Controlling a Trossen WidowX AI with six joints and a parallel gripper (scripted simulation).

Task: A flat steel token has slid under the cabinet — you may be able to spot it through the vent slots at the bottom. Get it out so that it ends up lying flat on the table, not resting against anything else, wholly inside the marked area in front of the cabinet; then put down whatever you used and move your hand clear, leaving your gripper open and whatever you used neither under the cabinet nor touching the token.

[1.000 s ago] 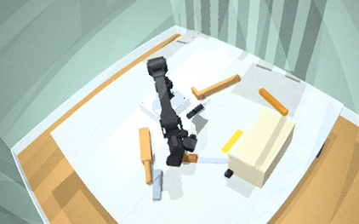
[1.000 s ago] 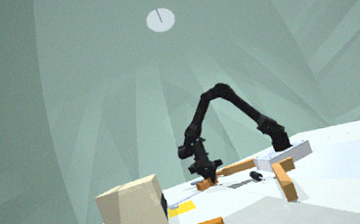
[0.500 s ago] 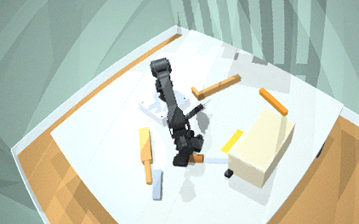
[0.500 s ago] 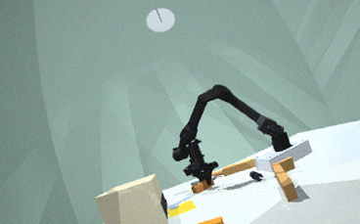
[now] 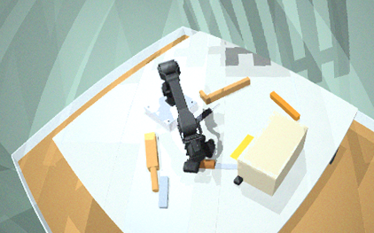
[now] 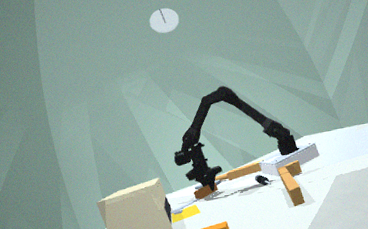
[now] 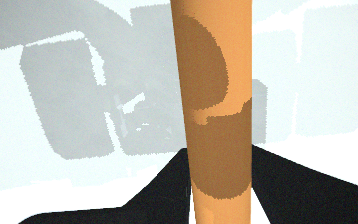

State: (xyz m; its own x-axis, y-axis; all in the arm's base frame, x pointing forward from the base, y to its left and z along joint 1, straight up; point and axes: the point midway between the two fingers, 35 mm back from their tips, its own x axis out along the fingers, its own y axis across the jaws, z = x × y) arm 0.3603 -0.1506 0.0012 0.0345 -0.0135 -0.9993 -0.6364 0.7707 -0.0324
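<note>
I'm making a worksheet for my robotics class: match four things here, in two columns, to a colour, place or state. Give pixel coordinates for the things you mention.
1. cabinet (image 5: 271, 151) (image 6: 134, 216)
2. marked area (image 5: 242, 147) (image 6: 186, 213)
3. gripper (image 5: 201, 164) (image 6: 211, 187) (image 7: 214, 152)
4. pale blade (image 5: 226, 166) (image 6: 186, 205)

A. shut on an orange handle (image 5: 209, 164) (image 6: 202, 194) (image 7: 215, 65)
B. beige
C. between handle and cabinet
D. yellow

Pairs: 1-B, 2-D, 3-A, 4-C

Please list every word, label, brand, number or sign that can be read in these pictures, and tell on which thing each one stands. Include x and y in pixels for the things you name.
There is no text that can be read on anything in the three views.
The wall clock (image 6: 164, 20) shows no numbers that I can make out; at this size, any would be too small and blurred.
</note>
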